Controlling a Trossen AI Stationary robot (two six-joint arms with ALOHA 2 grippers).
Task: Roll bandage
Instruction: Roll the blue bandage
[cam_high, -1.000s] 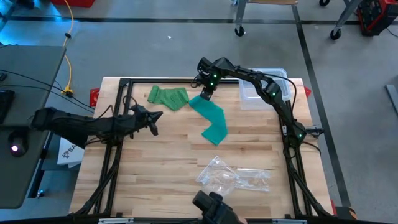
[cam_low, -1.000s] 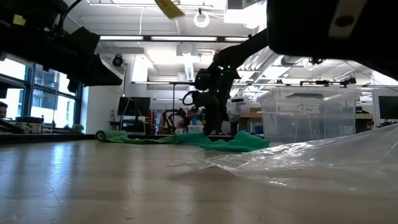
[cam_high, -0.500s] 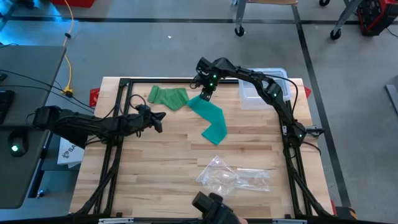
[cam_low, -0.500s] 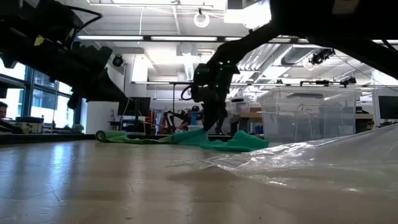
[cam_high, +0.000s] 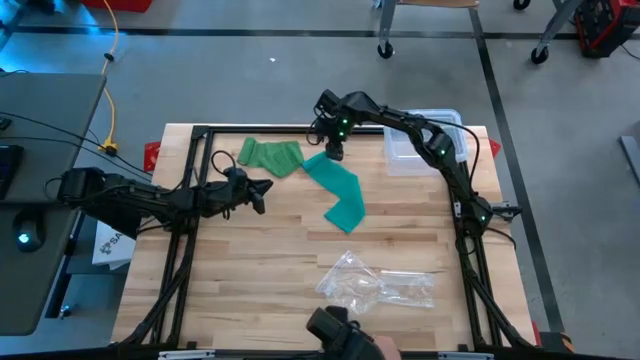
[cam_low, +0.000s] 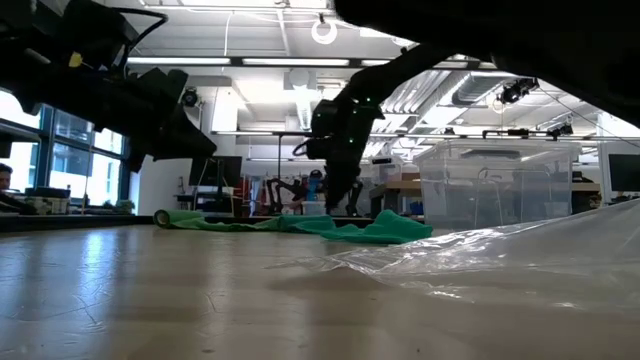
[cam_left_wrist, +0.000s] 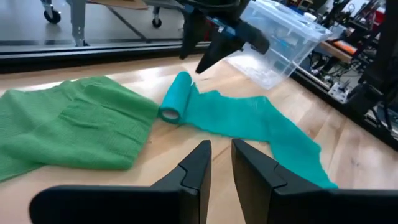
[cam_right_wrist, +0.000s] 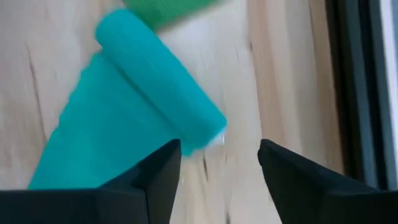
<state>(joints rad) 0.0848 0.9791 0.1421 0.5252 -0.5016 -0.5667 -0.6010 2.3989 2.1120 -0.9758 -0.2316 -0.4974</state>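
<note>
A: Why does the right gripper (cam_high: 334, 152) hang over the far end of the teal bandage (cam_high: 338, 194)?

B: That end carries the rolled part (cam_left_wrist: 176, 104). The jaws stand wide apart above it and grip nothing, likely so the gripper can take a fresh hold and turn the roll on.

A: And the rest of the strip?

B: It lies flat and loose on the wooden table (cam_high: 260, 260), trailing from the roll toward the table's middle. Most of it is not yet wound, so the task looks to be in an early stage.

A: The left gripper (cam_high: 258, 192)?

B: It hovers off to the side, jaws only narrowly parted, holding nothing, and faces the roll. The crumpled green bandage (cam_high: 270, 156) sits just beside the roll, probably parked as a separate piece.
</note>
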